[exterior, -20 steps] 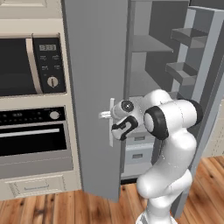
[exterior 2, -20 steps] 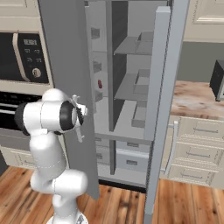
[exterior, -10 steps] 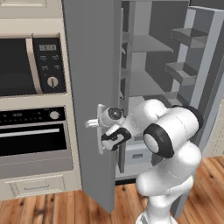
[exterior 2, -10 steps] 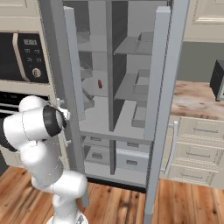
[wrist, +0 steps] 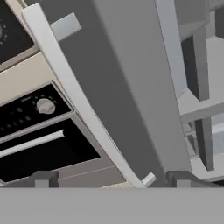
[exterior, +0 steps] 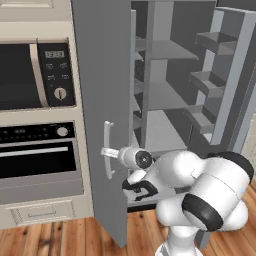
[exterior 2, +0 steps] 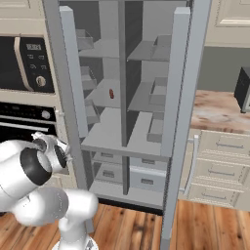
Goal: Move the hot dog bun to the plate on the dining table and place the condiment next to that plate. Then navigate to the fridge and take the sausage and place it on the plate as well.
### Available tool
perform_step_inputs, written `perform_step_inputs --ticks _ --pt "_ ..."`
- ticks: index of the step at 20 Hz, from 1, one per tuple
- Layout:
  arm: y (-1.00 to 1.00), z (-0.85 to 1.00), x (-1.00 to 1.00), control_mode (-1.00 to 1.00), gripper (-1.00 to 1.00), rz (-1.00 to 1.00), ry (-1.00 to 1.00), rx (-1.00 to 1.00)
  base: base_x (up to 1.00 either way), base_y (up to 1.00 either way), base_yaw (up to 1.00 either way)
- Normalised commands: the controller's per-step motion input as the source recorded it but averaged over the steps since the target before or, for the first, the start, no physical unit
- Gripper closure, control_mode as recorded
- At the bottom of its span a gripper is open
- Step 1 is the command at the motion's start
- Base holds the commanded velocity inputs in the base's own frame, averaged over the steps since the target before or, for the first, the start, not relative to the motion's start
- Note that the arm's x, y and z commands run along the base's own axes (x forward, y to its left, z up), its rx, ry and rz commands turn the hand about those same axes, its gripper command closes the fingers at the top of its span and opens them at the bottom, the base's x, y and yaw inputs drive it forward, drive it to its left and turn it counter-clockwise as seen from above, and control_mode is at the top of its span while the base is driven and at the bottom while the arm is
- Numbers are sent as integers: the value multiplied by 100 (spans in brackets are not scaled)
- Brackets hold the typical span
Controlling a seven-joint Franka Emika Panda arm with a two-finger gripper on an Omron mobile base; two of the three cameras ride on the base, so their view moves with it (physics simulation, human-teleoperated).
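Note:
The fridge [exterior 2: 122, 73] stands open, grey shelves showing. A small dark red sausage [exterior 2: 112, 93] lies on a middle shelf at the left. The left door [exterior: 100, 100] is swung out, with its pale bar handle [exterior: 107, 145] facing me. My gripper [exterior: 107, 152] sits at the lower part of that handle. In the hand view my gripper [wrist: 113, 178] is open, its tips wide apart, and the handle [wrist: 74, 92] runs diagonally down between them, untouched. The hot dog bun, plate, condiment and dining table are out of view.
A cream column with a microwave [exterior: 25, 75] and an oven [exterior: 35, 160] stands just left of the open door. The right fridge door [exterior 2: 188, 97] is open too. Beyond it are a marbled counter [exterior 2: 219, 112] with cream drawers and a dark appliance [exterior 2: 242, 88].
The left fridge door has swung wider open as my arm pulled it leftward. The jaws, shut on the handle before, have sprung apart and let it go.

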Motion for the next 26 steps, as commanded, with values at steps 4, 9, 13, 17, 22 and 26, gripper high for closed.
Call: perform_step_inputs --ticks 4,9,13,17,22,26 --pt "-49 77 -24 -100 -100 -28 12 20 0 0 0" --pt "-56 94 -6 -100 -100 -30 31 19 0 0 0" --pt "-62 87 -12 -100 -100 -27 34 20 0 0 0" --pt "-62 67 -2 -100 -100 -20 28 18 0 0 0" --pt "-37 36 25 -100 -100 -5 16 13 0 0 0" --pt "-8 2 64 -100 -100 0 4 14 0 0 0"
